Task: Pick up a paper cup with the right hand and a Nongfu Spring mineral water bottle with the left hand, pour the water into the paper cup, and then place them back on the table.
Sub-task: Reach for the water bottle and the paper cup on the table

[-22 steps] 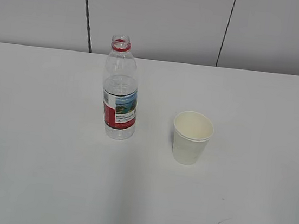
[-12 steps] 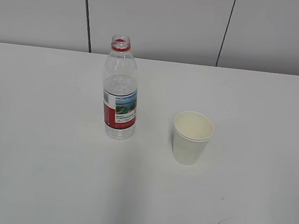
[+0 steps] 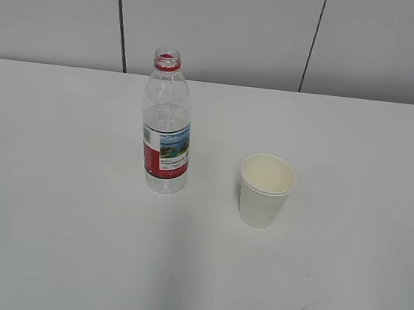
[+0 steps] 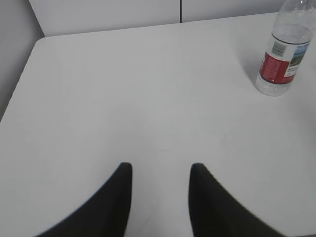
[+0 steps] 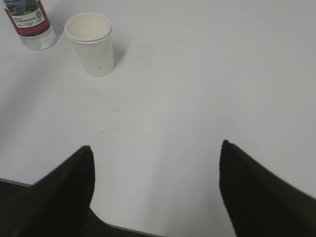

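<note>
The left tool point(image 4: 160, 170) shows only in the left wrist view, as two dark fingers point(image 4: 121, 197) coming up from the lower edge. They stand moderately apart, with bare counter point(image 4: 123, 98) between them, and they grip nothing. Far ahead of this tool and to its right, well apart from it, the bottle point(image 4: 284, 54) stands upright; this view cuts off its neck.

The right tool point(image 5: 155, 148) shows only in the right wrist view. Its two fingers point(image 5: 69, 187) are spread wide, much wider than those of the left tool, and it also holds nothing. Ahead of it and to its left stands the cup point(image 5: 91, 44), upright with its mouth open upward and the inside looking dry. Just beyond the cup, at the top left corner, only the base and the red label of the bottle are seen. Between the tool and the cup there is a small dark scuff point(image 5: 106, 132) on the counter.

The exterior view shows neither tool. It alone shows the whole bottle point(image 3: 167, 124): the mouth has no cap, there is a red ring at the neck, and clear water point(image 3: 167, 120) fills it to about the shoulder. The cup point(image 3: 265, 191) stands near the bottle, not touching it.
</note>
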{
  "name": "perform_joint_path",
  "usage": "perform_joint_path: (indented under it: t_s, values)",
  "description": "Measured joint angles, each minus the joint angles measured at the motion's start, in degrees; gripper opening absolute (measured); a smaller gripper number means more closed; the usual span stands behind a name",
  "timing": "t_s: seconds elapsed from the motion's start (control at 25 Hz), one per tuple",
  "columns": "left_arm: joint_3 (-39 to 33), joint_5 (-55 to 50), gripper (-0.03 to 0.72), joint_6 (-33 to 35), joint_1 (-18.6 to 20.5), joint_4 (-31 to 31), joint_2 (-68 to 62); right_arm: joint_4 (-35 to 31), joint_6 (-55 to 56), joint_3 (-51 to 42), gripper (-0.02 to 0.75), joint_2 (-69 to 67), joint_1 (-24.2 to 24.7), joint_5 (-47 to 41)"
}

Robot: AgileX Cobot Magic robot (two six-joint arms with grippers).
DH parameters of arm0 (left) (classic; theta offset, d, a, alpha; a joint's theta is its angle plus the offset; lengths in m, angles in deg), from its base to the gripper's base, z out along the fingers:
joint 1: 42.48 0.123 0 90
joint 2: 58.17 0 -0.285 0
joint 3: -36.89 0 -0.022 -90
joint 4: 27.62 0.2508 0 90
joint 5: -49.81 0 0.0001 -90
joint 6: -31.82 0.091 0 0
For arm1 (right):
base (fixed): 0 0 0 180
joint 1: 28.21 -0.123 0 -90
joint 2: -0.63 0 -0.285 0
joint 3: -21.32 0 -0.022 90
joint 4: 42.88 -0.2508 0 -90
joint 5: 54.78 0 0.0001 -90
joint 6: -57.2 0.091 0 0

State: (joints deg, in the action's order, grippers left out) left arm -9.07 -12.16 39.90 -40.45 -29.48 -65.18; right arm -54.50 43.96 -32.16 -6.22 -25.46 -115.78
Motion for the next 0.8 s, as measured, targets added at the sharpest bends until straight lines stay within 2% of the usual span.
perform_joint_path:
  t_s: [0.8]
  values:
    - [0.0,0.0,0.239,0.0,0.0,0.0,0.0,0.0,0.0,0.0,0.581,0.0,0.0,0.0]
